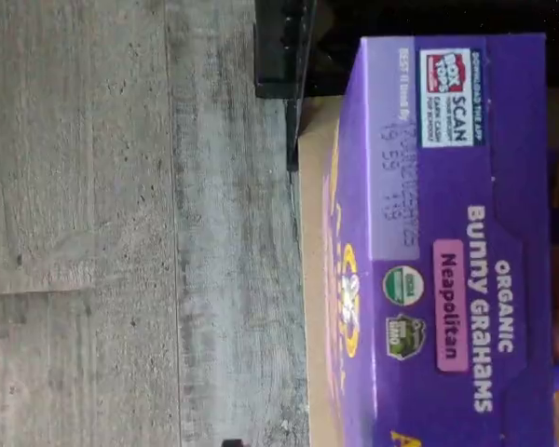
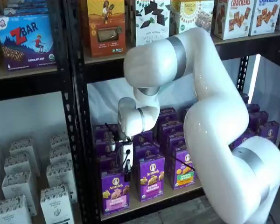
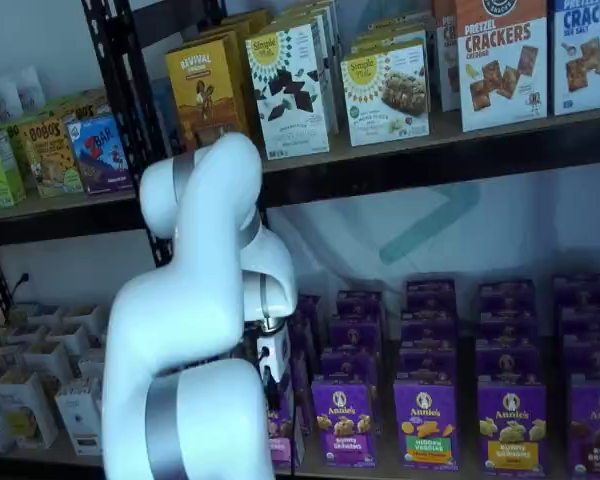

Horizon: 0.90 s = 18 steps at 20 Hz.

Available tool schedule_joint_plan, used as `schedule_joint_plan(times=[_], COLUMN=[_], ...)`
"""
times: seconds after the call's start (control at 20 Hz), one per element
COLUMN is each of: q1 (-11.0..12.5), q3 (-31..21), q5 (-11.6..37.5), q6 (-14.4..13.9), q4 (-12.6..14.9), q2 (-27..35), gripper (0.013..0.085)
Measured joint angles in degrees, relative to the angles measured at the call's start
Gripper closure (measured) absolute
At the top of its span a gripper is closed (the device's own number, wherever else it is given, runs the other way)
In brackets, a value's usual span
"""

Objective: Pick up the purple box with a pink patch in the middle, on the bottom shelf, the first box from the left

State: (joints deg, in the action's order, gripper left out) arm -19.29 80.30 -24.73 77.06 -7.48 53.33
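The purple box (image 2: 115, 191) stands upright at the left end of the front row on the bottom shelf (image 2: 154, 199), with a pale pink panel low on its front. The wrist view shows its top flap (image 1: 447, 233) close up, with a pink "Neapolitan" patch, and the tan shelf board (image 1: 319, 279) beside it. My gripper (image 2: 127, 176) hangs at the box's right side in a shelf view. Its white body and black fingers show side-on, with no gap to read. In a shelf view the gripper (image 3: 272, 372) sits behind my arm, beside the partly hidden box (image 3: 281, 445).
More purple Annie's cartons (image 2: 151, 177) stand to the right and behind, one with a green panel (image 2: 183, 169). A black upright (image 2: 79, 140) stands left of the box. White cartons (image 2: 56, 203) fill the neighbouring bay. An upper shelf (image 2: 233, 44) carries cracker boxes. Grey floor (image 1: 121, 233) lies below.
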Motion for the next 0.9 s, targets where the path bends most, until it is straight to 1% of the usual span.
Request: schedule_joint_plan(times=[0.2, 0.5, 0.7, 0.9], q1=[-0.21, -0.31, -0.31, -0.35], q3=[1.23, 2.49, 3.64, 5.43], q5=[0.36, 1.1, 1.15, -0.3], q6=[-1.06, -1.9, -1.12, -0.91], q4=[1.0, 1.86, 0.97, 0.64], q2=[1.7, 3.58, 4.68, 5.67], gripper=[0.013, 0.013, 0.013, 0.013])
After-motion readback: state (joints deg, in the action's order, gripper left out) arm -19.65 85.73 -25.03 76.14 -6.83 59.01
